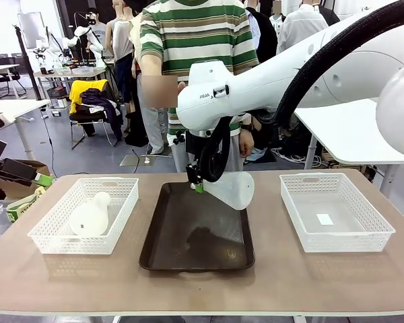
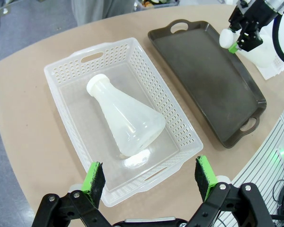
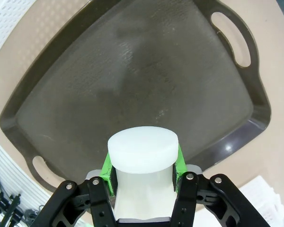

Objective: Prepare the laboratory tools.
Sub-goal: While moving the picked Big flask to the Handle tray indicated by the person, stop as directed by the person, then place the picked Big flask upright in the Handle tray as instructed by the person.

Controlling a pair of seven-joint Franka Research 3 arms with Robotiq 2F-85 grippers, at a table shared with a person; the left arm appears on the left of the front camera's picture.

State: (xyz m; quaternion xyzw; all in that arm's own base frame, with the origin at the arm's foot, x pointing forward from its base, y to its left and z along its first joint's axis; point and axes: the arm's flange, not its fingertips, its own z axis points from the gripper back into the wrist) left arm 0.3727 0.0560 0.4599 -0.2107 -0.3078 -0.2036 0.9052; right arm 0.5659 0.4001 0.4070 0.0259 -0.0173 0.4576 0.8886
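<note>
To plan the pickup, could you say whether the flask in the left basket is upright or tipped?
Tipped: the flask lies on its side in the basket.

- Lying flask (image 2: 128, 120): frosted, translucent white plastic, smooth and matt.
- Held flask (image 3: 142, 153): the same frosted plastic, with a smooth, opaque-looking white top.
- Left basket (image 2: 177, 120) and right basket (image 1: 343, 242): white perforated plastic with a faint sheen.
- Tray (image 3: 146, 85): dark brown, with a finely grained matt floor and a smoother, slightly glossy rim.
- Surface (image 1: 202, 286): tan, smooth, matt.
- Right arm shell (image 1: 269, 81): glossy white plastic.
- Green pads (image 2: 93, 178): matt.
</note>
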